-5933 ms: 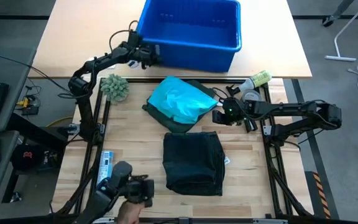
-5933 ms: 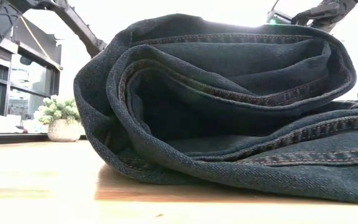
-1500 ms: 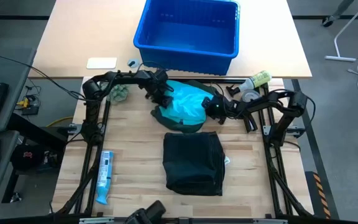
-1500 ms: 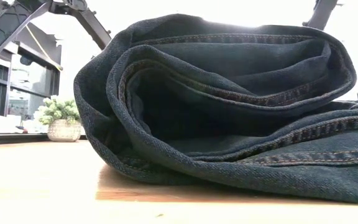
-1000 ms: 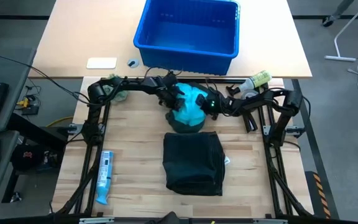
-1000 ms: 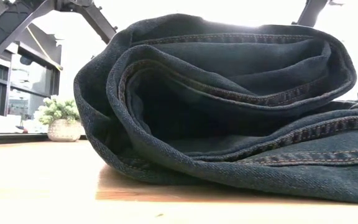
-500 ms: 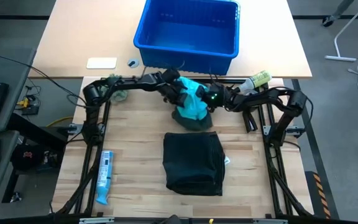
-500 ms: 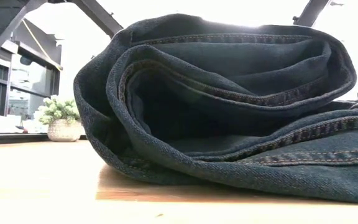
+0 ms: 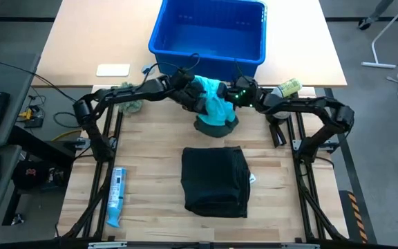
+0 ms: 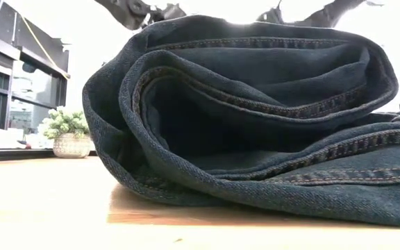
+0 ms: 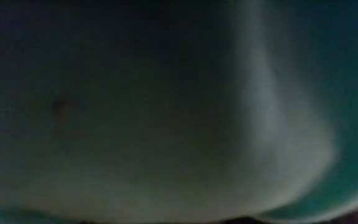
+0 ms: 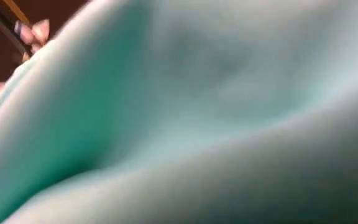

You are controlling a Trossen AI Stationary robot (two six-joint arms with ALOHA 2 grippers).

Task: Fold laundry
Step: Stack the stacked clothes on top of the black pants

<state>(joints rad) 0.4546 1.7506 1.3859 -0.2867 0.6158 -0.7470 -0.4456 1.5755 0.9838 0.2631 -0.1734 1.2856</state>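
My left tool (image 9: 191,92) and right tool (image 9: 235,95) pinch the turquoise shirt (image 9: 214,105) between them — it hangs bunched just near of the blue bin (image 9: 209,31).

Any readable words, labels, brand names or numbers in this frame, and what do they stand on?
None can be read.
Blue-and-white packet at the table's left edge: print too small to read.
Yellow-green bottle by the right arm: label too small to read.
Folded dark garment, turquoise shirt, blue bin: no visible text.
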